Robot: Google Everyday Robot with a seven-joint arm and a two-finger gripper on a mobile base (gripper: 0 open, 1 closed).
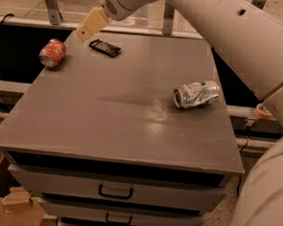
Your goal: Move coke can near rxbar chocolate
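Note:
The coke can [52, 53], red-orange with a silver end, lies on its side near the far left edge of the grey table [117, 123]. The rxbar chocolate [105, 47], a flat dark bar, lies at the back of the table, to the right of the can and apart from it. My gripper [92, 24], with a beige tip, hangs above the table's back edge, between the can and the bar and slightly above both. It holds nothing that I can see. My white arm [223, 33] reaches in from the upper right.
A dented silver can with green markings [196, 94] lies on the right side of the table. Drawers with handles [115, 192] are below the front edge. A cardboard box [11, 205] stands on the floor at lower left. A tape roll [262, 111] sits beyond the right edge.

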